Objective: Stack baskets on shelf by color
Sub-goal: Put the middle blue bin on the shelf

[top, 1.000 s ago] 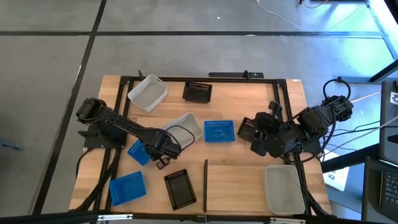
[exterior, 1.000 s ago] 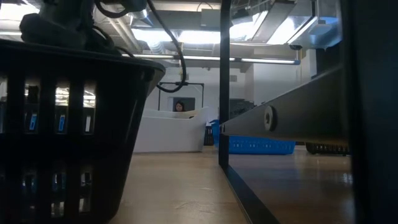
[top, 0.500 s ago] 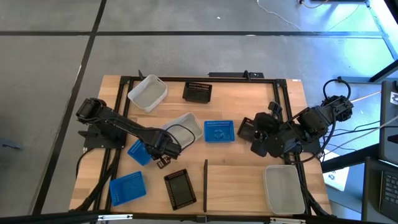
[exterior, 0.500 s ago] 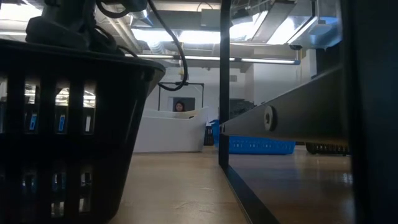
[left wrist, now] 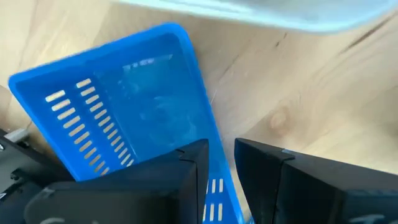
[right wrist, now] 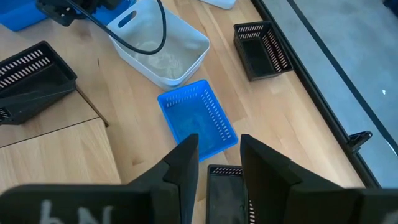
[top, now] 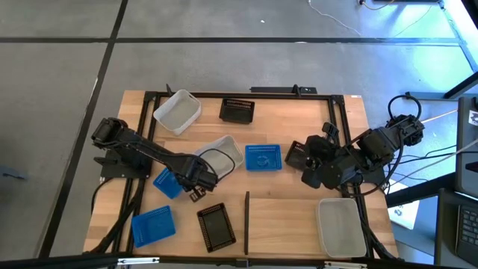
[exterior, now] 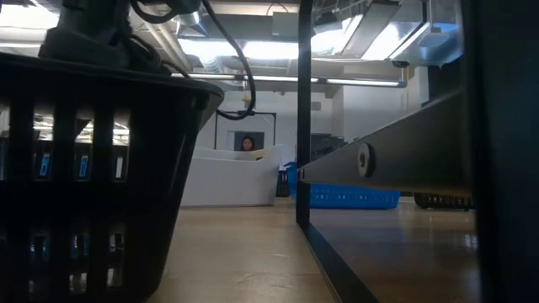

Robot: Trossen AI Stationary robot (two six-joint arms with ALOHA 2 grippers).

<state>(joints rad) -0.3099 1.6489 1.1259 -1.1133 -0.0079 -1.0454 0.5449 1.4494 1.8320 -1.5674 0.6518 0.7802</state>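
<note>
The table (top: pixel 299 217) holds baskets spread across it, and the shelf (top: pixel 284 224) lies flat at its near edge with a thin black bar (top: pixel 246 222) standing along its left short side.

The left arm (top: pixel 142 153) reaches from the table's left edge toward the middle, stretched low and bent at the elbow. The left gripper (top: pixel 196 188) sits at the rim of a blue basket (top: pixel 166 181); in the left wrist view its fingers (left wrist: pixel 186 168) straddle the basket's wall, a narrow gap between them, not gripping it.

The right arm (top: pixel 373 149) folds in from the table's right edge, its wrist turned toward the centre. The right gripper (top: pixel 308 168) hangs above a black basket (top: pixel 296 155), fingers (right wrist: pixel 186 158) parted and holding nothing.

A white basket (top: pixel 342 224) rests on the shelf's right end. Another white basket (top: pixel 222 155) lies at the table's middle, a blue one (top: pixel 263 158) just to its right. A third white one (top: pixel 178 110) and a black one (top: pixel 238 110) sit at the far side. Near the front lie a blue basket (top: pixel 152 224) and a black basket (top: pixel 216 226).
</note>
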